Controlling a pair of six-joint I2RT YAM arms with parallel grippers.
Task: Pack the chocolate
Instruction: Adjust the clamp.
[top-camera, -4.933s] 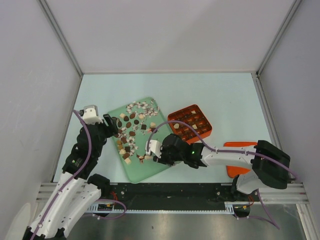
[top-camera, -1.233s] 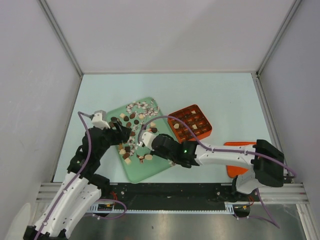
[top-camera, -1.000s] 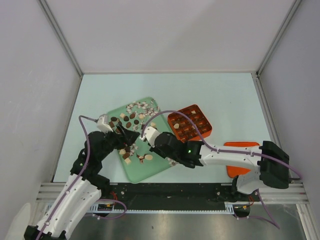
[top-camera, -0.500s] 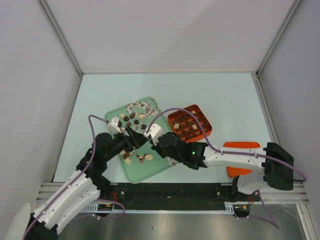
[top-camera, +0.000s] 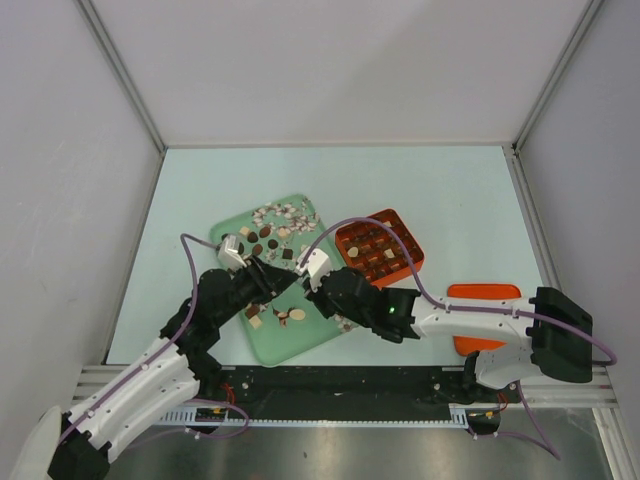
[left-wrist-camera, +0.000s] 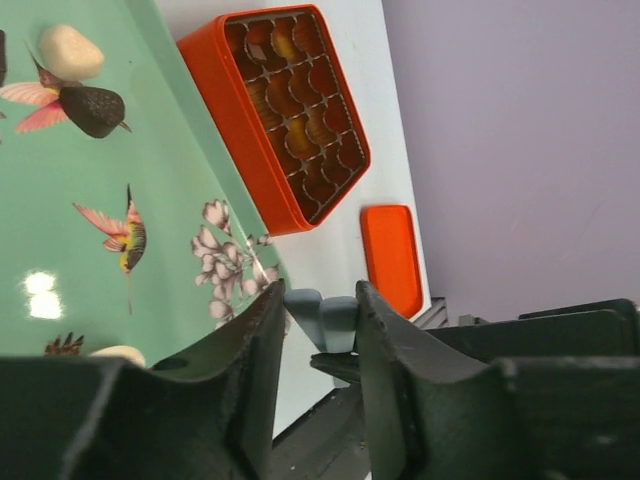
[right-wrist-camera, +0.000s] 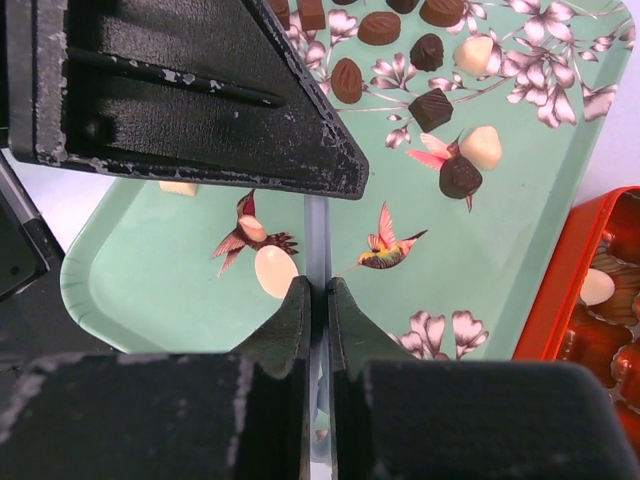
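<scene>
Lying loose on the green tray, the chocolate is spread mostly over the tray's far and left parts. The pieces are dark brown, lighter brown and cream, some round and some square. The right wrist view shows a few of them clearly: a dark square piece, a leaf-shaped brown one, a cream one just above a dark round one, and a cream oval close to the fingers. More pieces sit in the cells of the orange box, which stands just beside the tray's right edge. Most of those are brown, and a few are cream.

The right gripper hangs over the tray's printed birds and flowers with its fingers pressed together, a thin pale grey-blue strip held between them. No piece shows in that grip. The left gripper is partly open, with a clear gap between its dark fingers. Two pale grey-blue tips show in the gap, and I cannot tell whether the fingers touch them or hold anything. From above the two grippers meet over the middle of the tray, and the left one's black finger crosses the upper left of the right wrist view.

An orange lid lies on the pale table, to the right of the box and apart from it, partly under the right arm
</scene>
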